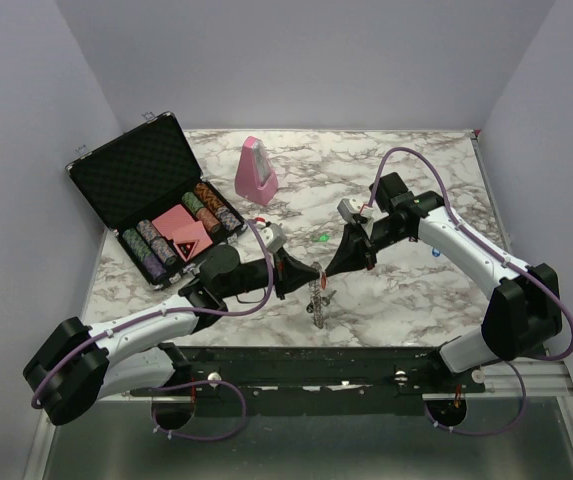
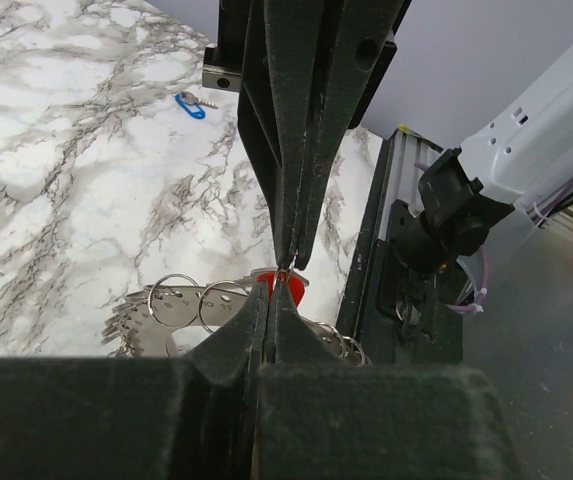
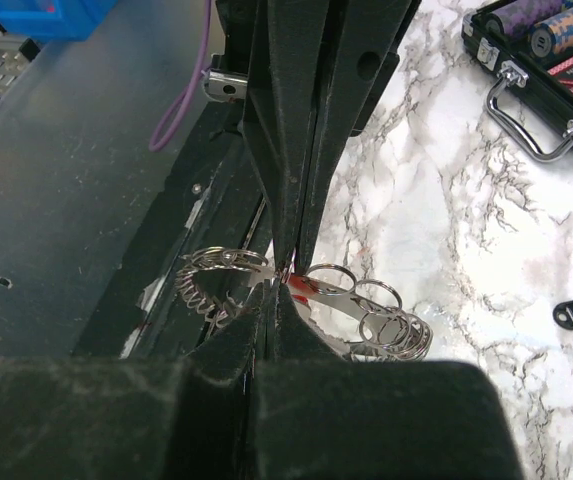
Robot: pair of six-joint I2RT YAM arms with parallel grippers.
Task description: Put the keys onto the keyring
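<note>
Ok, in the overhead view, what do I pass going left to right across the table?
Left to right: case, metronome, keyring, blue key.

I see bright, even overhead light, soft shadows on the tabletop point(image 1: 416, 190); both wrist views blur near the lens, keyring point(image 3: 401, 338) glints.

The silver, looped keyring point(image 3: 391, 335) is held upright between the left tool point(image 2: 269, 300) and right tool point(image 3: 271, 290); a red key point(image 2: 288, 285) is seen at their tips.
</note>
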